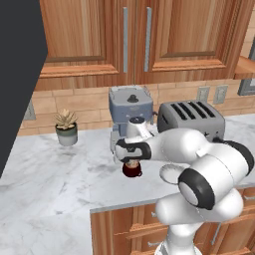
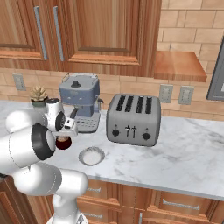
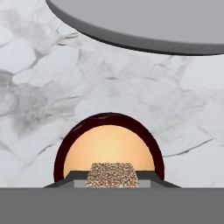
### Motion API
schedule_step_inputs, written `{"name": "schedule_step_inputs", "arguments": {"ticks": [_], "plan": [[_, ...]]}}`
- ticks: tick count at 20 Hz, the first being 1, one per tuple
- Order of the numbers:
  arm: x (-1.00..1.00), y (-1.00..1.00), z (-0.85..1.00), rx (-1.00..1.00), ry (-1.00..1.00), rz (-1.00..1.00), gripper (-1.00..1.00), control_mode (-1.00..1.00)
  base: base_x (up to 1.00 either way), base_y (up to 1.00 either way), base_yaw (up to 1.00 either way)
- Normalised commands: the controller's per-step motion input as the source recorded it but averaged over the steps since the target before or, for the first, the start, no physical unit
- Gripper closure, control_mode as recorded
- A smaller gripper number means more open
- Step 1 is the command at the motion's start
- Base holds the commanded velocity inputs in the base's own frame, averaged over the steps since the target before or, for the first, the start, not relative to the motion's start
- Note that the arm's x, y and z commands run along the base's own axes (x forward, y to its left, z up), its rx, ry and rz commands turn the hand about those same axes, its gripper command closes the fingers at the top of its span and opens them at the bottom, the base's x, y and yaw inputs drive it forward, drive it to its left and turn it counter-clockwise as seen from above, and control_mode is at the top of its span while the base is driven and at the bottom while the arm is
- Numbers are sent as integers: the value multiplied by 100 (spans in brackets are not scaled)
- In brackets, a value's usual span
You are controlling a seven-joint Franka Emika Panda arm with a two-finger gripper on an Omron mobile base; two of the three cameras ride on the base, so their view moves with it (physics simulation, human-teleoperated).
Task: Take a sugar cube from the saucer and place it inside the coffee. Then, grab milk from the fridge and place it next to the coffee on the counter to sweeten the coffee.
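Observation:
My gripper (image 3: 112,181) hangs straight over the coffee (image 3: 109,140), a dark red mug of brown liquid, and is shut on the tan sugar cube (image 3: 112,174) just above the liquid. From the left base view the gripper (image 1: 132,159) sits right on top of the mug (image 1: 132,171), in front of the coffee machine. The right base view has the hand (image 2: 65,132) over the mug (image 2: 64,143), with the white saucer (image 2: 91,156) to the mug's right on the counter (image 2: 183,148). In the left base view my arm partly hides the saucer (image 1: 171,174). The milk is out of view.
A grey-blue coffee machine (image 1: 130,107) stands close behind the mug, and a silver toaster (image 2: 133,119) is to its right. A small potted plant (image 1: 66,127) sits at the back left. The fridge's black side (image 1: 17,74) rises at the far left.

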Motion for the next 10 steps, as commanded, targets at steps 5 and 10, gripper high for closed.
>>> {"name": "schedule_step_inputs", "arguments": {"ticks": [5, 10], "plan": [[5, 0, 0, 0, 0, 0, 100, -100, 0, 0, 0], [-4, 0, 10, 0, -1, 0, 100, -100, 0, 0, 0]]}}
